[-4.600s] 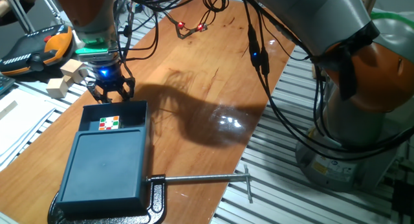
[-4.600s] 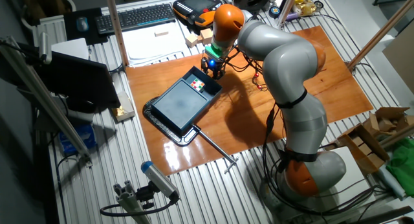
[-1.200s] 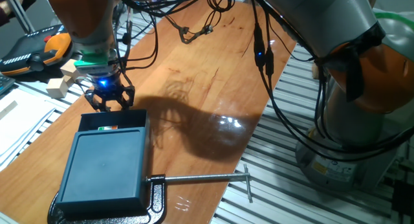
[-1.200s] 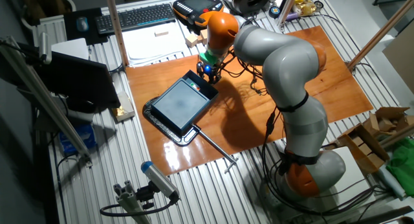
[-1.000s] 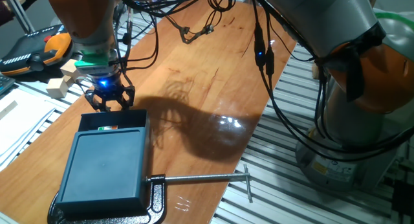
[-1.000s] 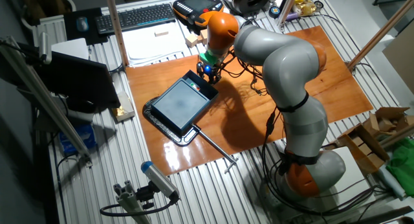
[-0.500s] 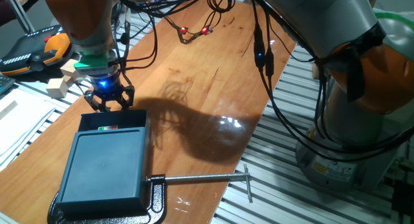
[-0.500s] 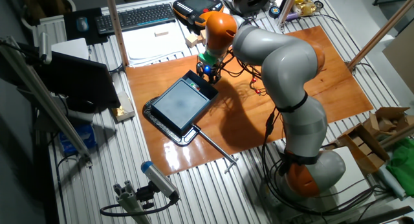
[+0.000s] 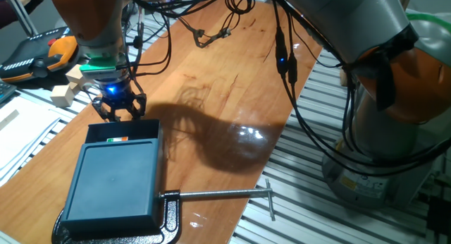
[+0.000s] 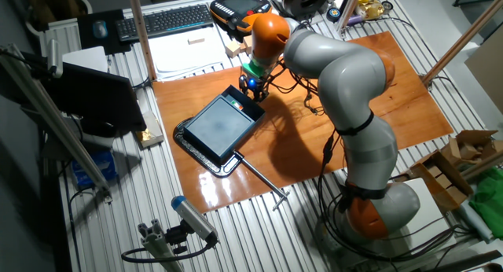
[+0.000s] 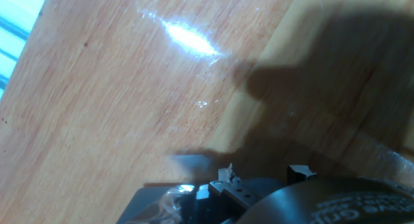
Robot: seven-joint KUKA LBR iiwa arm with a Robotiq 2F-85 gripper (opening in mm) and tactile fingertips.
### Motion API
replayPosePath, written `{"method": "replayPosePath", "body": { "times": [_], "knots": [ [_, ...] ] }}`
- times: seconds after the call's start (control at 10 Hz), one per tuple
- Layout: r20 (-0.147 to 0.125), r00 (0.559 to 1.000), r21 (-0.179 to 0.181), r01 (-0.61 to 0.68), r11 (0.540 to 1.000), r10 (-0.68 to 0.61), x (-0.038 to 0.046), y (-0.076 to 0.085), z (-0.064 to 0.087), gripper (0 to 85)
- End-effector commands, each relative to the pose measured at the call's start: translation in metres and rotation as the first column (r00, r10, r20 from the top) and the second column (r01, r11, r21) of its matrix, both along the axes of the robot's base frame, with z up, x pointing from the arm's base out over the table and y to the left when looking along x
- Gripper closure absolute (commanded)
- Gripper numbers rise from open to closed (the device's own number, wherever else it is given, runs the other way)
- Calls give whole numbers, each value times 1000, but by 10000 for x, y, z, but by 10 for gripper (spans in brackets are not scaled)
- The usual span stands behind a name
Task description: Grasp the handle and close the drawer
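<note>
**Drawer still partly open, gripper at its front wall**

Wooden tabletop (image 9: 232, 75) carries the dark teal box (image 9: 113, 184), pinned at its near end by a black clamp (image 9: 169, 216) whose long silver rod (image 9: 225, 195) ends in a crossbar. At the box's far end the drawer (image 9: 121, 137) still sticks out partway, with a sliver of something coloured showing inside. The handle on its front wall lies under the fingers and cannot be made out on its own. The gripper (image 9: 118, 116) stands right at that front wall, pointing down; its dark fingers look set narrowly, though whether they pinch the handle cannot be told. From the other fixed view the gripper (image 10: 251, 86) sits at the box's far corner. The hand view shows mostly wood and shadow. Pale wooden blocks (image 9: 69, 85) lie beside the table's edge.
</note>
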State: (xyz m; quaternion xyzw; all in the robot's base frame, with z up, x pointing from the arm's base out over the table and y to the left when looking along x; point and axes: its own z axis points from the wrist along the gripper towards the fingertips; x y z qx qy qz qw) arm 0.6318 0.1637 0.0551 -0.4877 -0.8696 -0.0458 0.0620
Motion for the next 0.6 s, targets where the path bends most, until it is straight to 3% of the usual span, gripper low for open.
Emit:
{"method": "replayPosePath", "body": {
  "times": [0.0,0.5],
  "knots": [
    [-2,1000,2,2,1000,-2,1,2,0,830],
    [-6,1000,15,1,1000,-1,-3,26,-5,830]
  ]
}}
